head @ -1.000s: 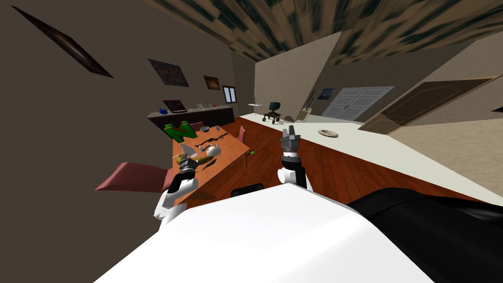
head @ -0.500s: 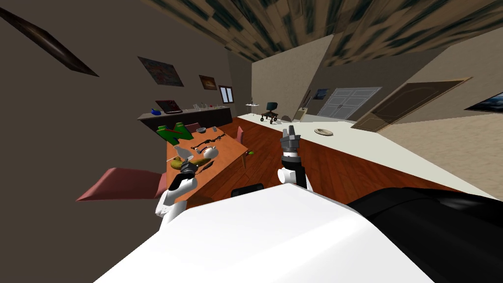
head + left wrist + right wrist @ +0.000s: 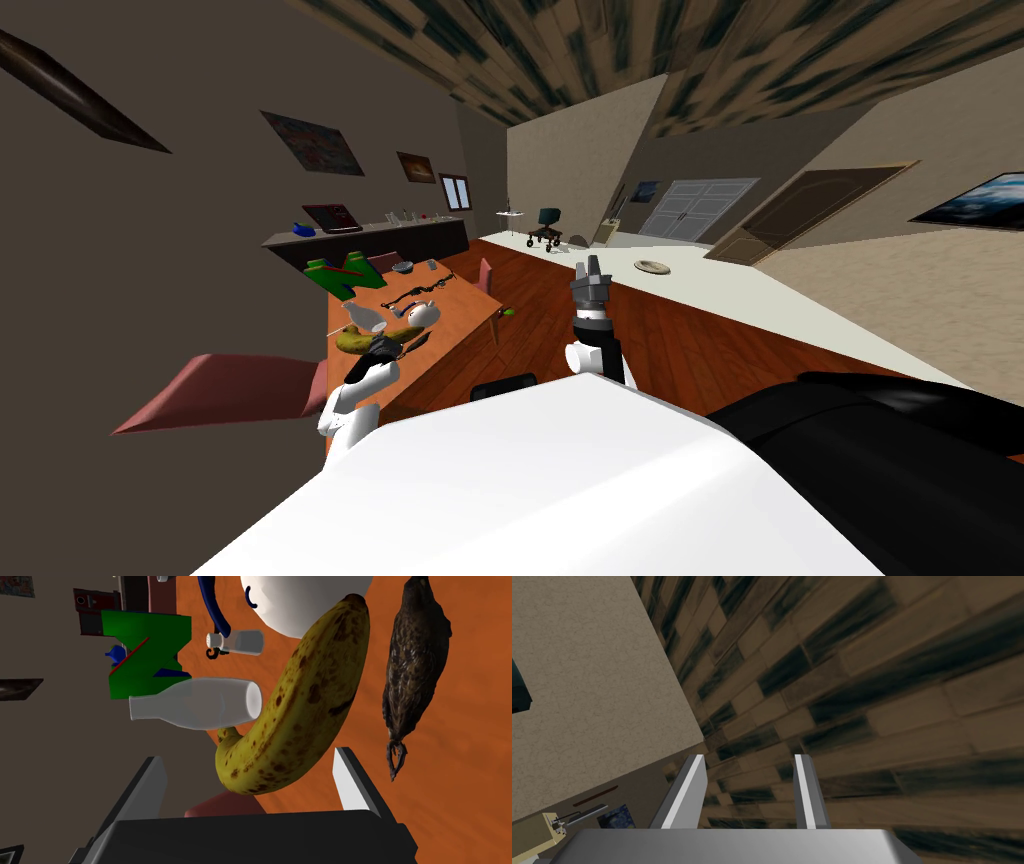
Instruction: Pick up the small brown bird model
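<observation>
- The left end effector point(image 3: 248, 756) hovers low over the orange worktop point(image 3: 475, 751), its fingers wide apart and clamped on nothing.
- The brown bird model point(image 3: 415, 666) lies on its side on the worktop, feet towards the end effector. It sits just outside one finger, not between the two.
- A spotted banana point(image 3: 300, 711) occupies the gap between the fingers, with its near end closest to them.
- Risk: if we close from here, we judge that the fingers take the banana instead of the bird.
- Risk: the gap between banana and bird is narrow. A sideways correction could make a finger nudge the bird or roll the banana against the clear bottle point(image 3: 195, 703).
- The right end effector point(image 3: 751, 757) is raised beside the chest, fingers apart and empty.
- Writing: we read no brand or label. The only letter-like form is a green block point(image 3: 340, 272) shaped like an N.
</observation>
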Controlling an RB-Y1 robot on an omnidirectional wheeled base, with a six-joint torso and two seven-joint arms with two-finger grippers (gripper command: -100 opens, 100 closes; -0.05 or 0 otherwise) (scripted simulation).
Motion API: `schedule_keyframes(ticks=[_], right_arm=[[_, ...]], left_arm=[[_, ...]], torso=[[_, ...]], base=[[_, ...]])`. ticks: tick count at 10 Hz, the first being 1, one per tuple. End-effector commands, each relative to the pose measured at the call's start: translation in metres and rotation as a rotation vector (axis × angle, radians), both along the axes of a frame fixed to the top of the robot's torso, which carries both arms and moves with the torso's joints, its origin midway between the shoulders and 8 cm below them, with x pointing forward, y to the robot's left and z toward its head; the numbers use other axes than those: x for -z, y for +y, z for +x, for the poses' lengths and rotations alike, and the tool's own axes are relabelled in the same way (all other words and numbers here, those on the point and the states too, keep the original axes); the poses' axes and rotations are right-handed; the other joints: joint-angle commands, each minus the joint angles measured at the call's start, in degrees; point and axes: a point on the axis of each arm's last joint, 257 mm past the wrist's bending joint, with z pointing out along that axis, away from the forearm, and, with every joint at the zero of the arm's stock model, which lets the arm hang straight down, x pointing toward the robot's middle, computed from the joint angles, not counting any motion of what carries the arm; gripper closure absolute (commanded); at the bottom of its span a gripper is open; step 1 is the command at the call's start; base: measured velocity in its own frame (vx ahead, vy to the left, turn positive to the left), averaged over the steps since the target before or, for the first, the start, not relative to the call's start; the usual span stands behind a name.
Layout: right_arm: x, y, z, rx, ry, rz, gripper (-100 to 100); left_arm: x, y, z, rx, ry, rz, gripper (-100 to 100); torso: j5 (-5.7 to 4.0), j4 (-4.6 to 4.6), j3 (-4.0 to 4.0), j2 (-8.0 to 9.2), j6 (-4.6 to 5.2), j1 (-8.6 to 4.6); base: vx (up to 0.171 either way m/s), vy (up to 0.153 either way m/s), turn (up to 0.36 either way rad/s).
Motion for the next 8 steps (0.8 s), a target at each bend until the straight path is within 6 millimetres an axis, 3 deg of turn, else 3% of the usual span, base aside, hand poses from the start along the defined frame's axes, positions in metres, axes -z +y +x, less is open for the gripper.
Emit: schedule_keyframes(ticks=[1, 5, 8], right_arm=[[0.000, 0.000, 0.000, 0.000, 0.000, 0.000, 0], [0.000, 0.000, 0.000, 0.000, 0.000, 0.000, 0], [0.000, 0.000, 0.000, 0.000, 0.000, 0.000, 0]], left_arm=[[0.013, 0.004, -0.004, -0.012, 0.034, -0.016, -100], [0.060, 0.020, -0.025, -0.068, 0.182, -0.084, -100], [0.072, 0.024, -0.032, -0.085, 0.226, -0.105, -100]], torso=[[0.00, 0.00, 0.00, 0.00, 0.00, 0.00], [0.00, -0.02, -0.04, -0.06, -0.03, 0.01], [0.00, -0.03, -0.05, -0.08, -0.03, 0.02]], base=[[0.033, -0.005, -0.043], [0.053, -0.007, -0.069], [0.051, -0.001, -0.046]])
